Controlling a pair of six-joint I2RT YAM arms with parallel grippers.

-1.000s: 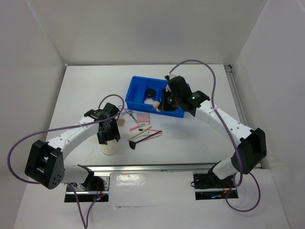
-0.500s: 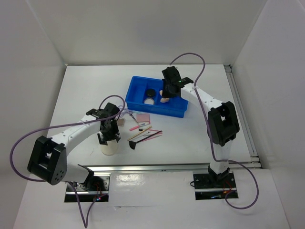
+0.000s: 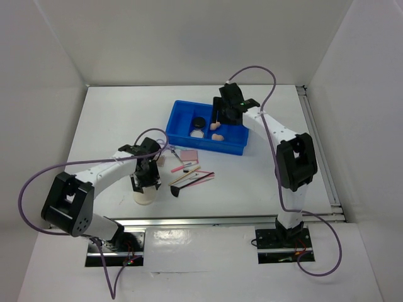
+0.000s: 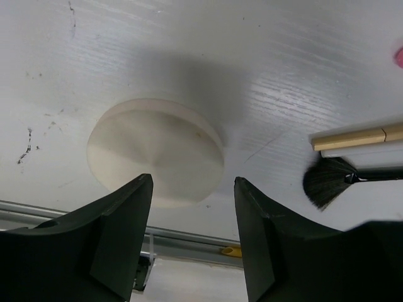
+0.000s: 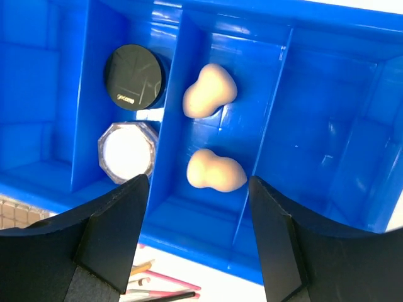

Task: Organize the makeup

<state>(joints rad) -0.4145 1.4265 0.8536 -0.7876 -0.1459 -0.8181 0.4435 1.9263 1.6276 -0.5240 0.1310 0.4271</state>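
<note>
Overhead, the blue divided tray (image 3: pixel 181 119) sits toward the far middle of the white table (image 3: pixel 101 126). The right gripper (image 5: pixel 196 189) hangs above the tray with its jaws spread wide and nothing between them. Below it, in the right wrist view, two peach sponges (image 5: pixel 210 91) lie apart from each other in one narrow compartment, one toward the far wall and one closer to the gripper. The neighbouring compartment holds the black round compact (image 5: pixel 134 77), lid up. Near the lid's edge is one short word in small pale lettering, too fine to read with certainty. Just beside the compact lies an octagonal clear-rimmed pot (image 5: pixel 126 150) with a white top.

The left gripper (image 4: pixel 192 189) hovers low over the cream round puff (image 4: pixel 156 157), which lies flat on the table near the front rail. Its jaws stand wide, a dark finger on either side of the puff's near rim, gripping nothing. Near the puff lies the black brush (image 4: pixel 327 182), its fanned bristles just below the end of a wooden stick (image 4: pixel 356 135). From above, the pink square pad (image 3: pixel 188 155) lies on the table outside the tray, between it and the loose cluster of thin pink and wooden sticks (image 3: pixel 189 176)
</note>
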